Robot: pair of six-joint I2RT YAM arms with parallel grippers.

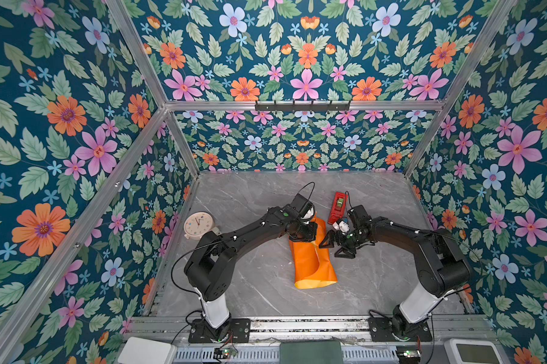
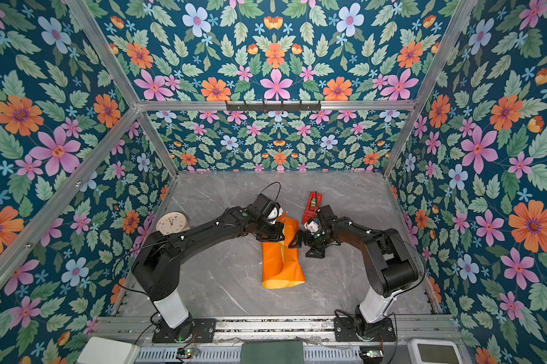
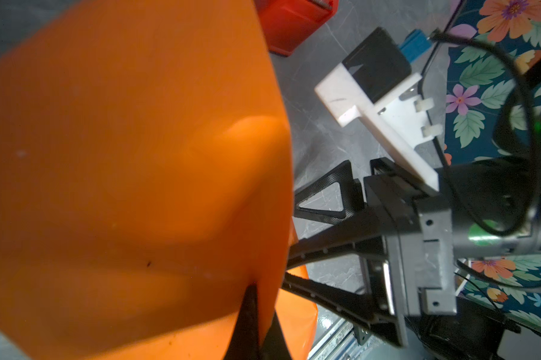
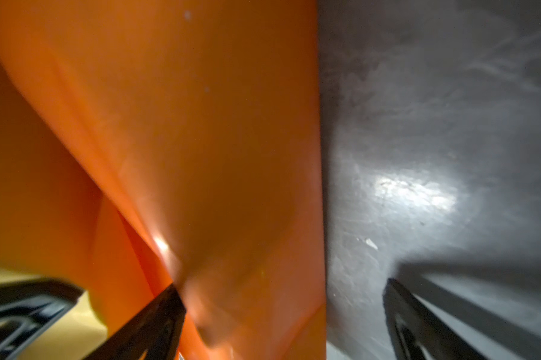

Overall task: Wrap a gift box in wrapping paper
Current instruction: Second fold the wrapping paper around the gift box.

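Observation:
The orange wrapping paper [image 1: 311, 261] [image 2: 281, 266] lies folded over itself near the middle of the grey table [image 1: 250, 283], its far end lifted. My left gripper [image 1: 307, 234] [image 2: 277, 234] is at that raised far end. In the left wrist view it [image 3: 256, 311] is shut on a fold of the paper [image 3: 138, 156]. My right gripper [image 1: 333, 248] [image 2: 303, 249] stands open at the paper's right edge. In the right wrist view one of its fingers [image 4: 157, 318] touches the orange sheet [image 4: 200, 140] and the other is over bare table. The gift box is hidden.
A narrow red tape dispenser [image 1: 338, 206] [image 2: 312, 205] lies just beyond the right gripper. A round cream clock [image 1: 198, 224] [image 2: 171, 223] stands at the left beside the left arm. Floral walls enclose the table, and an aluminium rail [image 1: 297, 324] runs along the front.

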